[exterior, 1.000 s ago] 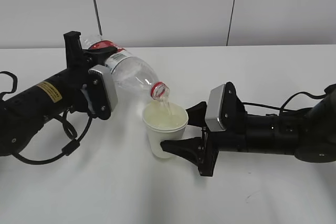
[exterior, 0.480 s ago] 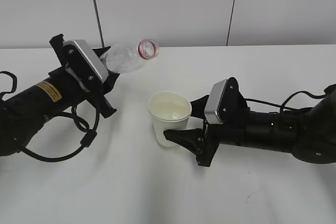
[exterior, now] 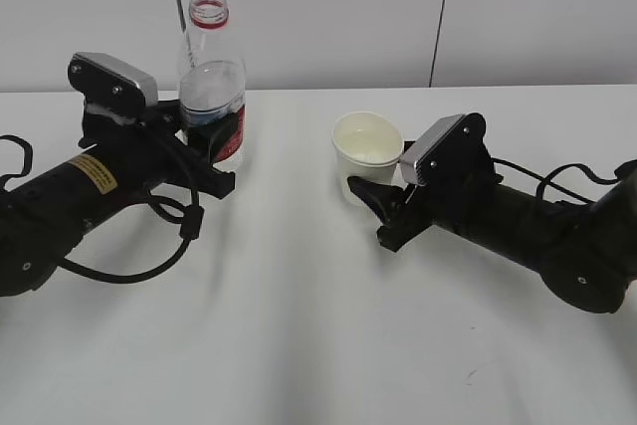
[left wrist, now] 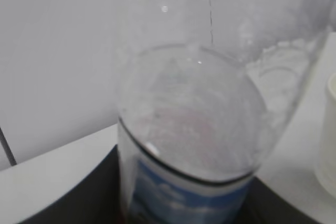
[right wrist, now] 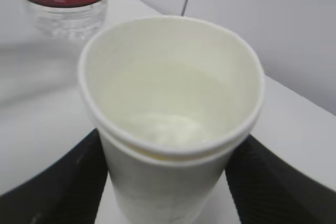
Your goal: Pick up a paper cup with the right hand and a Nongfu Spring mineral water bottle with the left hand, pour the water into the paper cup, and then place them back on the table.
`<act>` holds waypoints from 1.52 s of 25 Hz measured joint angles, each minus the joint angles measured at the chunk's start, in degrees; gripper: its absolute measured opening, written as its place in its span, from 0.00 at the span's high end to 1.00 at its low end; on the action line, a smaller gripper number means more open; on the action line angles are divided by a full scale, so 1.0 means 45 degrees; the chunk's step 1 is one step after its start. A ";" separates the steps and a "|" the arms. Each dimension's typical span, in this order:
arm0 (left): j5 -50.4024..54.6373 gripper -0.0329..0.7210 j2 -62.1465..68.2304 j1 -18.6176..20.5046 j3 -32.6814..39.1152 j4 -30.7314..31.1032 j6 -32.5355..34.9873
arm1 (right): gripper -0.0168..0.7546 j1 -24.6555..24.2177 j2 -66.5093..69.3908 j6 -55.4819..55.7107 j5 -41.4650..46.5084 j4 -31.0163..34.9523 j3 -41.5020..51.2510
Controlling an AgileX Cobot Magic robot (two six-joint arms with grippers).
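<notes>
Since pouring a second ago, the bottle (exterior: 210,87) has been righted at back left, gripped by the left end effector (exterior: 204,146), and the watered cup (exterior: 366,154) moved right, clasped by the right end effector (exterior: 373,196); only set-down on the worktop (exterior: 299,345) remains.

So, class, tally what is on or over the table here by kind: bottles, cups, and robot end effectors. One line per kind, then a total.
Bottles: 1, the Nongfu Spring mineral water bottle, upright in the left end effector
Cups: 1, the paper cup, held by the right end effector
End effectors: 2
Total: 4
</notes>
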 joint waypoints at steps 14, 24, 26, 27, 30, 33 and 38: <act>0.0011 0.55 0.1538 0.0000 0.0000 0.1262 -0.4274 | 0.33 0.0000 0.0057 -0.0435 0.0030 0.2446 0.0000; -0.0038 0.55 0.1538 -0.0013 0.0000 0.1338 -0.2650 | 0.33 0.0000 0.1011 -0.0454 -0.0690 0.2455 0.0000; -0.0038 0.55 0.1538 -0.0013 0.0000 0.1379 -0.2595 | 0.33 0.0000 0.1032 -0.0454 -0.0746 0.2455 0.0000; -0.0050 0.55 0.1567 -0.0013 0.0000 0.1427 -0.2585 | 0.33 0.0000 0.1032 -0.0454 -0.0765 0.2455 0.0000; -0.0313 0.55 0.1731 -0.0013 0.0000 0.1561 -0.2557 | 0.33 0.0000 0.1032 -0.0409 -0.0794 0.2475 0.0000; -0.0335 0.55 0.1758 -0.0013 -0.0011 0.1625 -0.2557 | 0.33 0.0000 0.1209 -0.0288 -0.0866 0.2475 0.0000; -0.0399 0.49 0.1787 -0.0013 -0.0009 0.1625 -0.2542 | 0.33 0.0000 0.1767 -0.0175 -0.1038 0.2484 -0.0032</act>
